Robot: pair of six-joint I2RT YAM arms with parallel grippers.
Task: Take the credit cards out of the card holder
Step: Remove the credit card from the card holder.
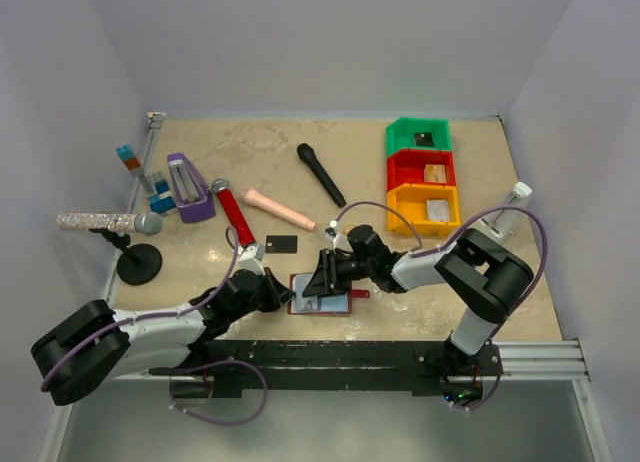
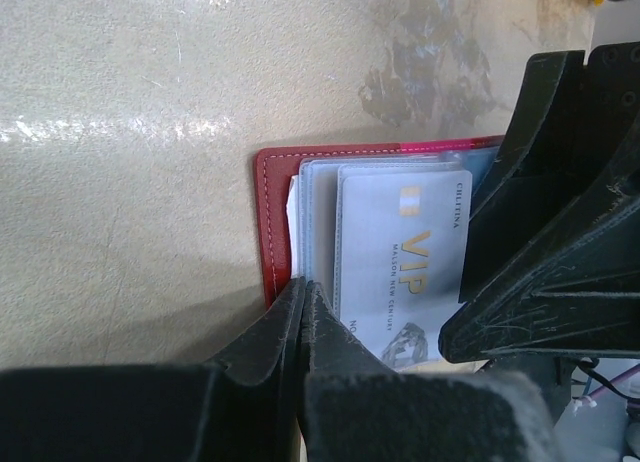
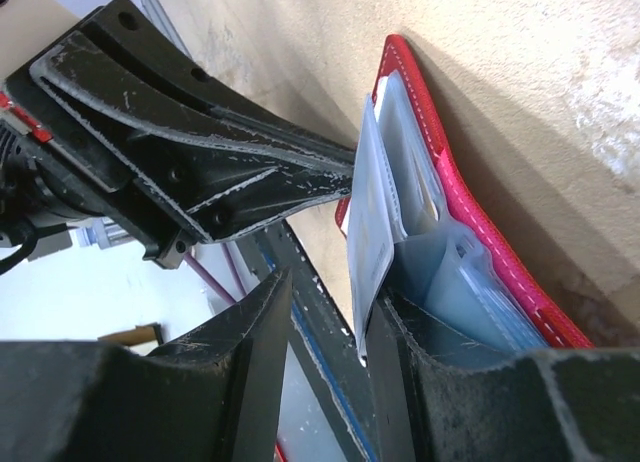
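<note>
Low centre on the table (image 1: 360,157), the card holder (image 1: 320,294) lies open, a black card (image 1: 283,244) out just up-left of it. Left gripper (image 2: 303,290) clenched, tips on the sleeves (image 2: 318,212) at their left edge; right gripper (image 3: 330,292) part-open astride a raised sleeve (image 3: 372,202), grasping nothing yet. Pin the holder, pinch the silver VIP card (image 2: 400,252) itself, not plastic.

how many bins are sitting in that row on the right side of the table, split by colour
green bin: 1
red bin: 1
yellow bin: 1
total: 3
</note>
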